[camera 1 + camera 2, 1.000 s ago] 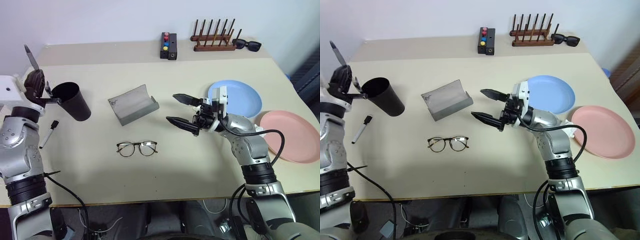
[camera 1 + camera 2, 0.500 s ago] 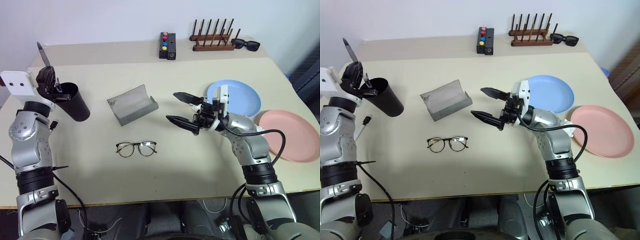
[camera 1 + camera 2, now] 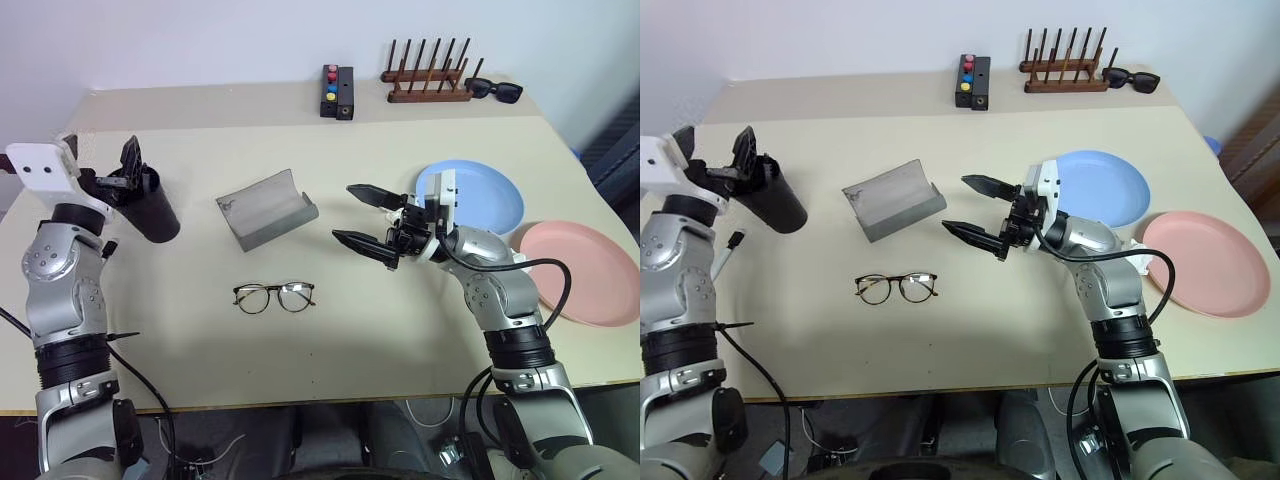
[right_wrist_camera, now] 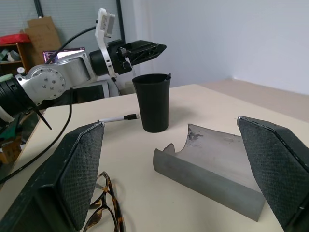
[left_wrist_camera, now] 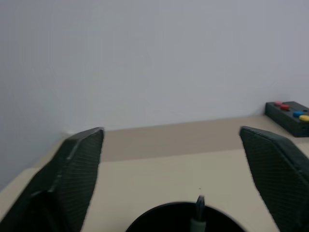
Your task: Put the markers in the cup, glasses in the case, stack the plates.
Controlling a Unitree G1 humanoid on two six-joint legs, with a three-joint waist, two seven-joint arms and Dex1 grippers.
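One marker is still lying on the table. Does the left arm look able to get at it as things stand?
Probably yes. The whitish marker lies beside the cup, just below the left gripper, whose fingers are open and hold nothing. Nothing lies over the marker; only the cup stands close by.

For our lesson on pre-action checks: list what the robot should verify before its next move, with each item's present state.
1. Dark marker inside the black cup: ok, its tip shows at the rim.
2. Left gripper open over the cup: ok.
3. White marker in the cup: not ok, it lies on the table beside it.
4. Right gripper open and empty: ok.
5. Wire-frame glasses in the grey case: not ok.
6. Blue plate and pink plate stacked: not ok.
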